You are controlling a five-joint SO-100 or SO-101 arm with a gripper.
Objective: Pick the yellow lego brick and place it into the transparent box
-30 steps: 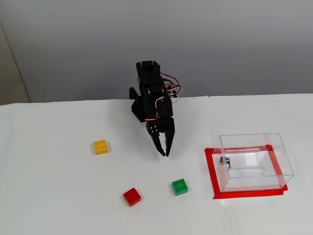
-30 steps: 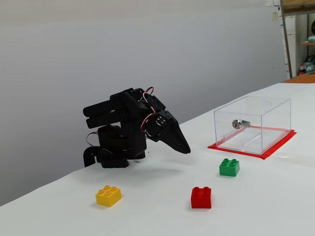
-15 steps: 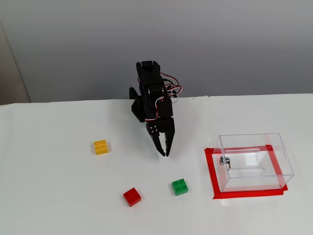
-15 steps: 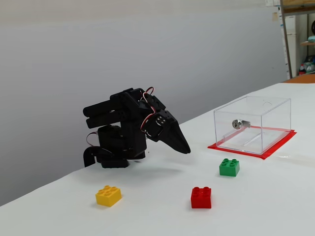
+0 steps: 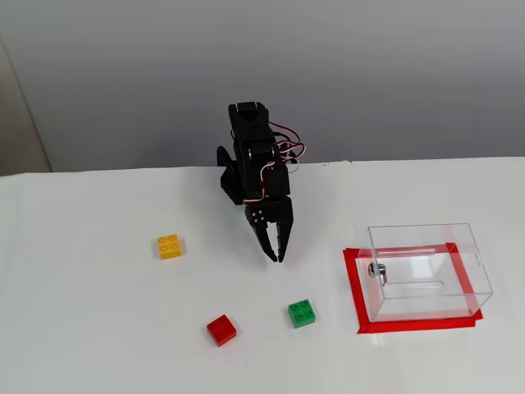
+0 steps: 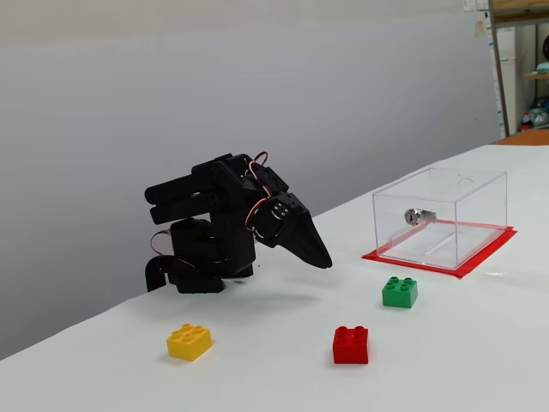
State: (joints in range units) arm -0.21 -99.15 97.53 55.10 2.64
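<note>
Three small studded plastic bricks on the white worktop (image 5: 82,328): one yellow brick (image 5: 170,246), one red brick (image 5: 221,330), one green brick (image 5: 302,313). One clear plastic box (image 5: 426,271) by the right edge. Black claw (image 5: 275,256) closed, empty.

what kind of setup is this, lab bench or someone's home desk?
Likely a lab or workshop bench. A small black robot arm sits on a plain white table against a bare grey wall, a clear plastic box stands on a red taped outline, and storage shelving shows at the far right.
</note>
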